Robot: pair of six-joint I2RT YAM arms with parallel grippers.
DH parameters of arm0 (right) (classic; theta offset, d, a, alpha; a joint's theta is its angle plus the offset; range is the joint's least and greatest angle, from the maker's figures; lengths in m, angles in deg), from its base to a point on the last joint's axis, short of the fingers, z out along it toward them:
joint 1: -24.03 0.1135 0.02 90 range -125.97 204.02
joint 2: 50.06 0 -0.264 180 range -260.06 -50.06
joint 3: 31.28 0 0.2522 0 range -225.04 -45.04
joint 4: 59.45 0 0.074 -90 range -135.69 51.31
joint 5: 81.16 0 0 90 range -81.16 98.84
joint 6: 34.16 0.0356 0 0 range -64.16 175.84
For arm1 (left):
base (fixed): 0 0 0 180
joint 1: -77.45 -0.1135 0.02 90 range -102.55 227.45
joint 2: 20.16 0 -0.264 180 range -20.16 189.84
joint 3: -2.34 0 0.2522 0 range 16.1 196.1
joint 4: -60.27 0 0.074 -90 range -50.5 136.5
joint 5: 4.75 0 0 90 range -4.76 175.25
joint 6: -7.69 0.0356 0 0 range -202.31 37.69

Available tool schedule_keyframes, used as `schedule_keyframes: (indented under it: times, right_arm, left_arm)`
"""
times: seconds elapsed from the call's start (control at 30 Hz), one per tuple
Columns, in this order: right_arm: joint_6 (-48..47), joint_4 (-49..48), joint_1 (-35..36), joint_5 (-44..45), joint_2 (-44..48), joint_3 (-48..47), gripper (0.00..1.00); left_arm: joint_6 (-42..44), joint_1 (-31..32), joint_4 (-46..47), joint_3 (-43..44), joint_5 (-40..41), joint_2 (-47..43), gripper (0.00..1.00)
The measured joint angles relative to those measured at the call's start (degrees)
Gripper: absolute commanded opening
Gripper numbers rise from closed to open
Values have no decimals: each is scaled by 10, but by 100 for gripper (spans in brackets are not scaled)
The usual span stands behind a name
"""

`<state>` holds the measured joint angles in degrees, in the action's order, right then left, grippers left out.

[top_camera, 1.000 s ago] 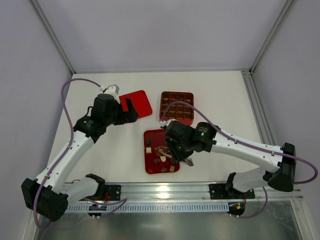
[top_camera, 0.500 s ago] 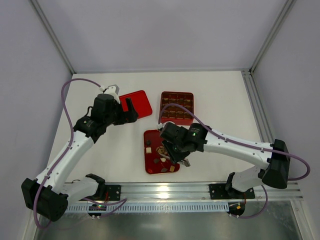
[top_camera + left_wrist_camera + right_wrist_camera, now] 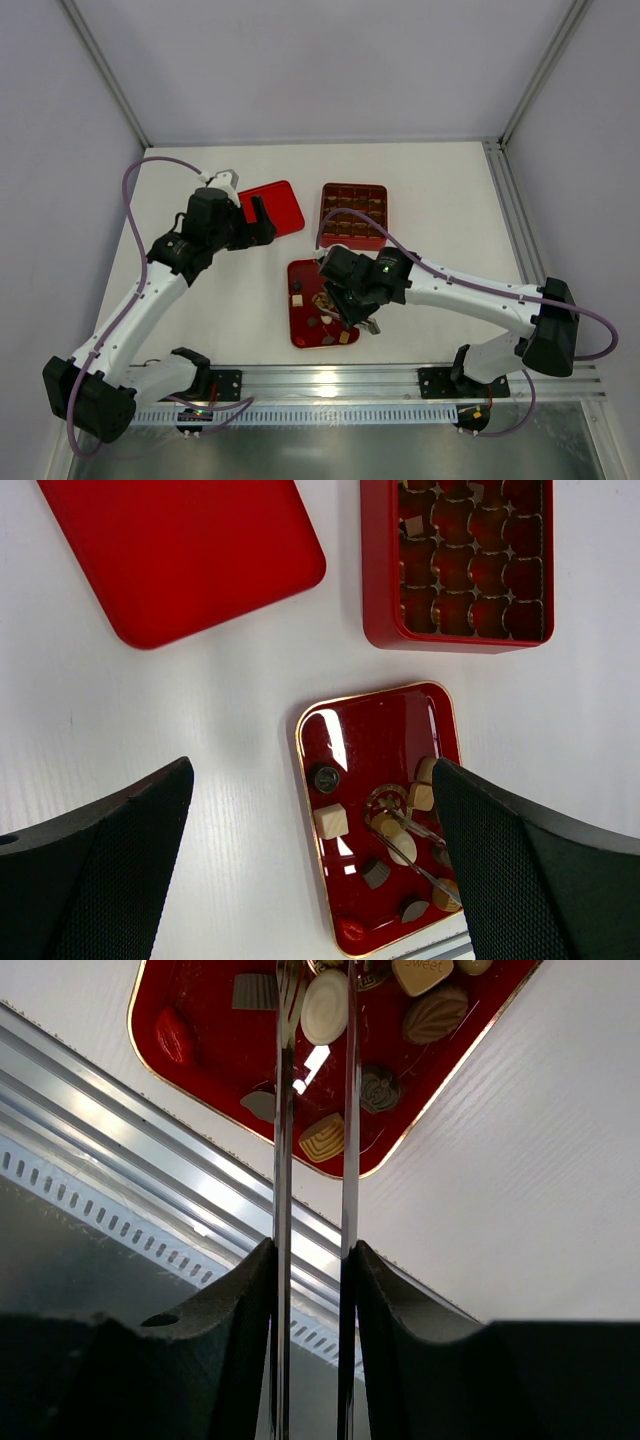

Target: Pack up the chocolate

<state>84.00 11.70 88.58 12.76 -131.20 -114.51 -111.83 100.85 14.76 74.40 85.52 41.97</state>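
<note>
**Barely started: nearly all the chocolate is loose in the tray**

Top view: the chocolate (image 3: 322,318) sits in the tray (image 3: 293,322) at the counter's (image 3: 440,200) near edge. The right hand (image 3: 335,305) is over it, and the left hand (image 3: 262,222) is by the lid (image 3: 280,205).
Left wrist: that hand is spread wide and holding nothing. The box (image 3: 378,570) has maybe two pieces in it.
Right wrist: thin prongs (image 3: 283,1110) straddle a cream oval piece (image 3: 322,1008), whose long axis runs along them. Can't tell if it's pinched.
</note>
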Motion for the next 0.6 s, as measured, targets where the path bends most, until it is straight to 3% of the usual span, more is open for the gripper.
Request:
schedule_keyframes:
  times: [0.6]
  right_arm:
    - [-4,-1,0,16,-6,-2,32]
  left_arm:
    - [0,0,0,0,0,0,100]
